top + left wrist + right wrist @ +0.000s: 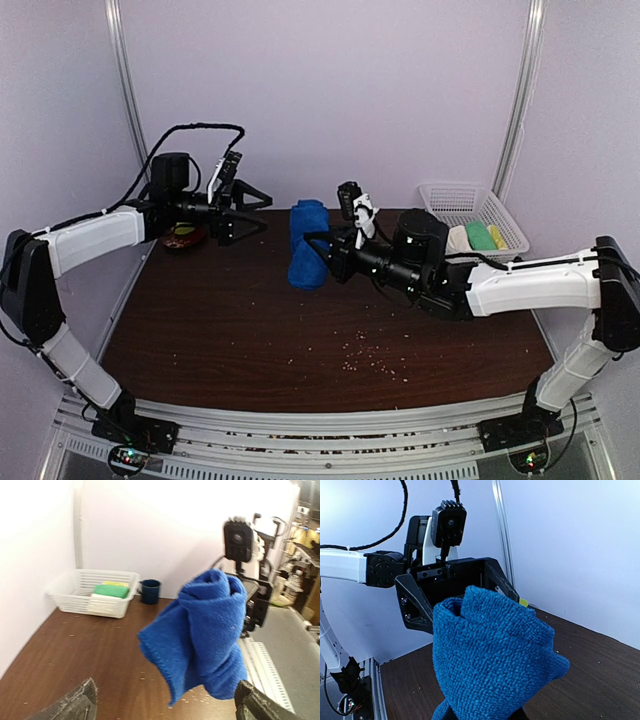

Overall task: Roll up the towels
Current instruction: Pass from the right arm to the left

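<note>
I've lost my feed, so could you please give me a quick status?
Left gripper open, empty. Right gripper shut on blue towel, bunched and lifted. Basket well aside.

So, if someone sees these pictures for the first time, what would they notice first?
The royal blue towel, bunched into a loose roll, stands out at the middle back of the dark table, held by the right gripper. The left gripper faces it from the left, wide open. A white mesh basket sits in the far right corner.
</note>
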